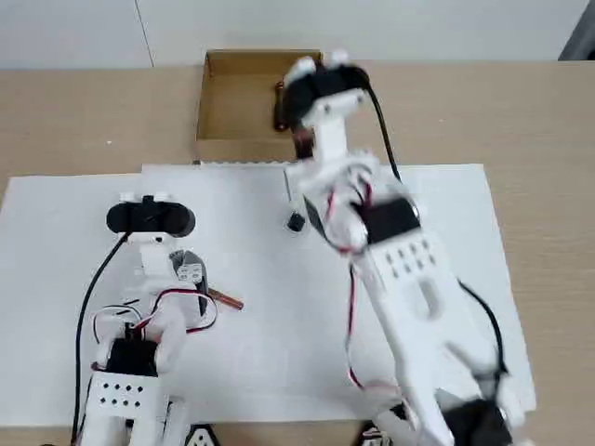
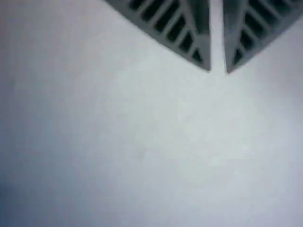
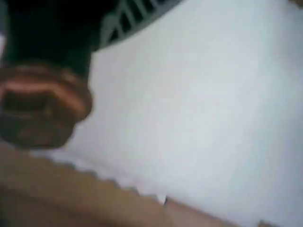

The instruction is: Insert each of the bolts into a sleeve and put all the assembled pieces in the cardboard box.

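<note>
Right gripper (image 1: pixel 288 111) clamps a sleeved bolt (image 3: pixel 42 106) over the cardboard box (image 1: pixel 218 98) at twelve o'clock; left gripper (image 2: pixel 218 70) closed, empty. Stiff, probably slick metal: grip the sleeve (image 3: pixel 47 42).

High view: bright, even overhead light. The flat white paper sheet (image 1: pixel 251 325) is close to glare, with soft, faint shadows beside the white plastic left arm (image 1: pixel 149 316) and the white plastic right arm (image 1: pixel 409 279). The open brown cardboard box (image 1: pixel 218 102) is shaded along its inner walls.

Left wrist view: the sheet dims gradually away from the grey ribbed plastic fingers (image 2: pixel 175 28).

Right wrist view: a pale highlight band lies on the copper-coloured hex-headed metal bolt (image 3: pixel 42 104). The black cylindrical sleeve (image 3: pixel 47 38) touching it is too dark for detail.
</note>
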You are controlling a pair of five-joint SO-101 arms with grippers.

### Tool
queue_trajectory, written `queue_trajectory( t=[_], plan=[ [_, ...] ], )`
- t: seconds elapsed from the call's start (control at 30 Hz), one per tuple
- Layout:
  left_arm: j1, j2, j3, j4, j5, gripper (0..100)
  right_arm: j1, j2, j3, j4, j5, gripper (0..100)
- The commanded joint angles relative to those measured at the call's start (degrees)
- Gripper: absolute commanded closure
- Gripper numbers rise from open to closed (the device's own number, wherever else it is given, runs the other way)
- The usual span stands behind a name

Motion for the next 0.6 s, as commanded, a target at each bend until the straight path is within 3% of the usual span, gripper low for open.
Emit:
queue_trajectory(
  t=[0.0, 0.33, 0.57],
  plan=[
    [0.18, -0.35, -0.31, -1.23, -0.26, 100, 0.48, 10.07, -15.47, -0.4, 3.08, 99.5],
    [0.35, -0.62, 3.03, -1.49, -0.35, 100, 2.24, 40.22, -47.47, -0.48, 13.45, 99.5],
    [0.26, -0.7, 4.44, -3.6, -0.26, 100, 2.07, 58.33, -65.41, -2.42, 25.58, 99.5]
  ],
)
